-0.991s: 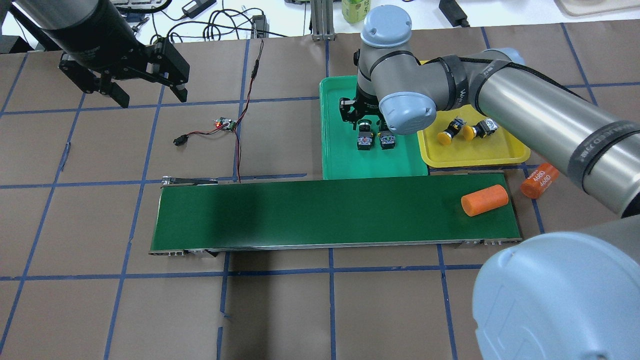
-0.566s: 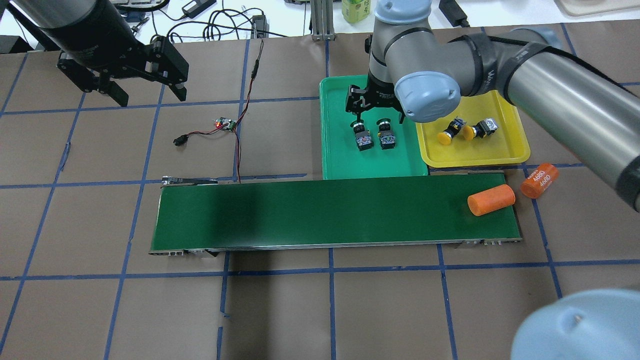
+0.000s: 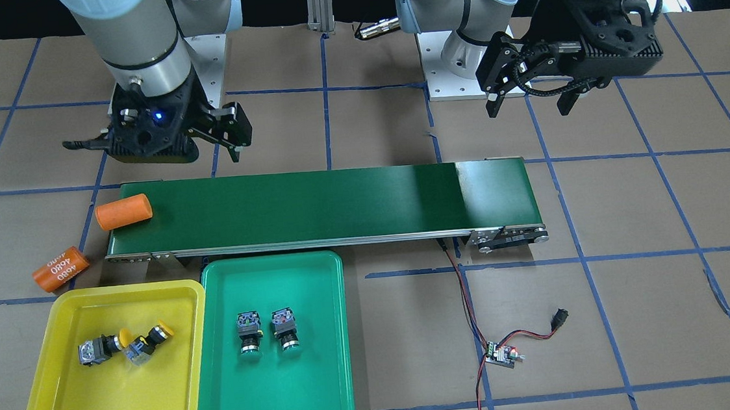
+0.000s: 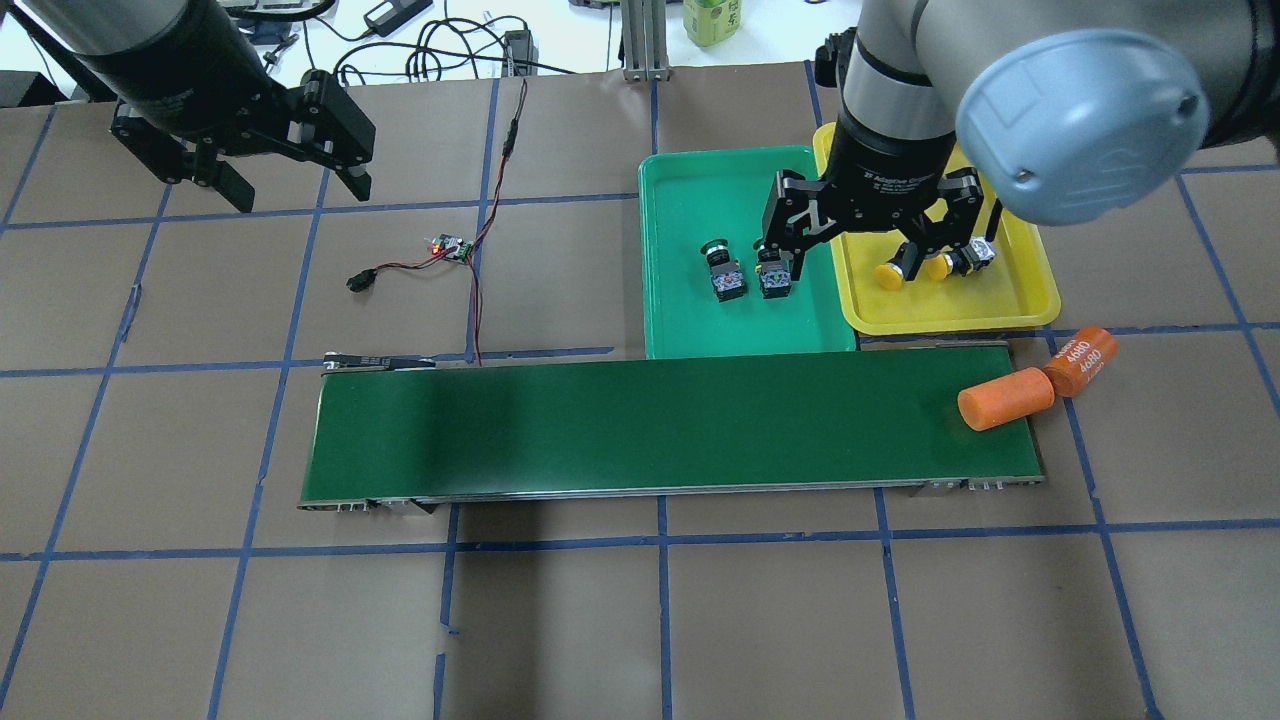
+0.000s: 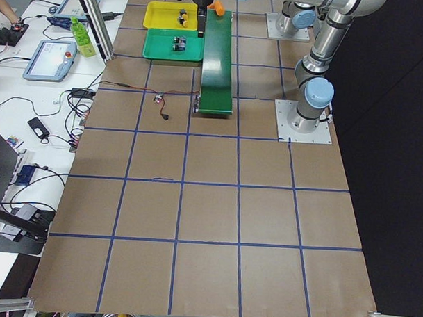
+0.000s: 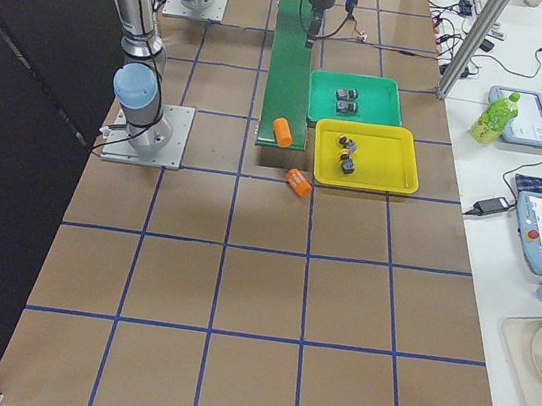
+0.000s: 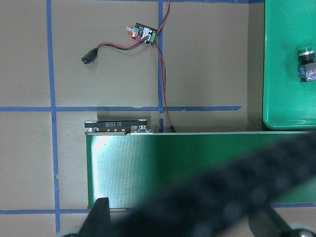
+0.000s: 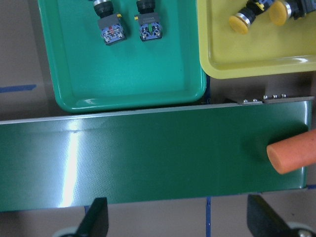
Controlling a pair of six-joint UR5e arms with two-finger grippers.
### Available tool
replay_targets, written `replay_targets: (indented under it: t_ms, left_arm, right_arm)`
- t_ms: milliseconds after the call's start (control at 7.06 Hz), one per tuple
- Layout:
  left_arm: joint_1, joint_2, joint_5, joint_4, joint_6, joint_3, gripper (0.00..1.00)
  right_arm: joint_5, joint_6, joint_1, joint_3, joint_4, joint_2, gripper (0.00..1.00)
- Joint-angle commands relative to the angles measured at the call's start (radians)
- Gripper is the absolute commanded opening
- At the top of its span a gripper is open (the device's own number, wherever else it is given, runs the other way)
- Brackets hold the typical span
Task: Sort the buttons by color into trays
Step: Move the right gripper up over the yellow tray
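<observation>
Four buttons (image 3: 249,332) are sitting sorted — right gripper (image 3: 152,149) is hovering empty, fingers apart, with both trays (image 3: 276,401) lying at its 12 o'clock.

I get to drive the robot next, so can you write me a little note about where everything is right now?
Left gripper: fingers open, empty, raised away from the trays.
Right gripper: fingers open, empty, raised clear of the trays.
Green buttons: both lie side by side in the green tray.
Yellow buttons: both lie close together in the yellow tray.
Done: all four buttons sit in the tray of their colour.
Left: nothing that I can see.
The orange cylinders, one on the belt and one beside it, are not buttons.
</observation>
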Motion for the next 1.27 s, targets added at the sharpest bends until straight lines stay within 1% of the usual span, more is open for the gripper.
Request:
replay_targets:
  t_ms: [0,142,425,566,850,1133]
  left_arm:
    - [0.001,0.001,-0.001,0.000,0.000,0.001,1.00]
    - [0.001,0.001,-0.001,0.000,0.000,0.002,1.00]
    - [0.001,0.002,-0.001,0.000,0.000,0.002,1.00]
    - [0.001,0.002,-0.001,0.000,0.000,0.001,1.00]
    - [0.001,0.004,0.001,0.000,0.000,0.002,1.00]
    - [0.001,0.002,-0.001,0.000,-0.001,0.002,1.00]
  right_arm:
    - [0.001,-0.040,-0.022,0.071,0.023,-0.088,1.00]
    - [0.003,-0.096,-0.042,0.087,0.007,-0.115,1.00]
    - [0.009,-0.104,-0.152,0.090,0.013,-0.116,1.00]
    - [0.011,-0.108,-0.171,0.093,0.011,-0.116,1.00]
    - [-0.006,-0.093,-0.165,0.094,0.011,-0.127,1.00]
    - [0.008,-0.095,-0.162,0.097,0.026,-0.145,1.00]
